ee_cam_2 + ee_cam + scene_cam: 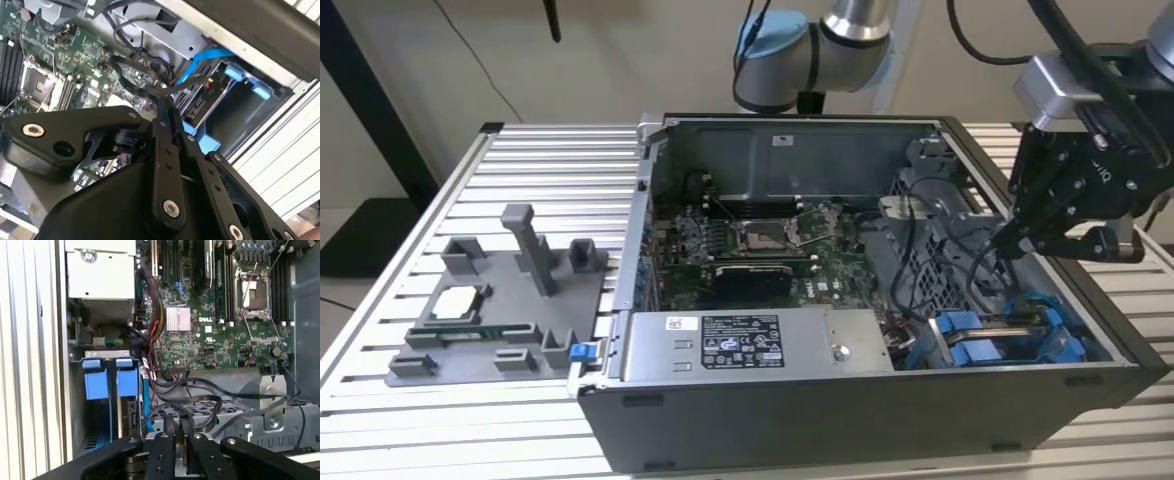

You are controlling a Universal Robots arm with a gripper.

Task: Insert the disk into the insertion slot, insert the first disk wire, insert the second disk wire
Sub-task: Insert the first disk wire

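The disk (1014, 322) sits in its blue carrier inside the drive bay at the case's front corner, on the exterior view's right. In the second wrist view the disk's connector end (206, 102) faces the motherboard, with a blue cable (205, 61) running past it. My gripper (1011, 240) hangs just above the bay. Its fingers (172, 120) are pressed together on a black flat wire (131, 80) that loops over the board. In the first wrist view the gripper (177, 424) is among black wires (210, 405), beside the blue carrier tabs (111, 377).
The open computer case (854, 420) lies on a slatted metal table (547, 160). A grey labelled power-supply box (747, 345) lines its front wall beside the bay. The motherboard (761, 245) fills the floor. A grey fixture tray (494, 300) with parts stands at the exterior view's left.
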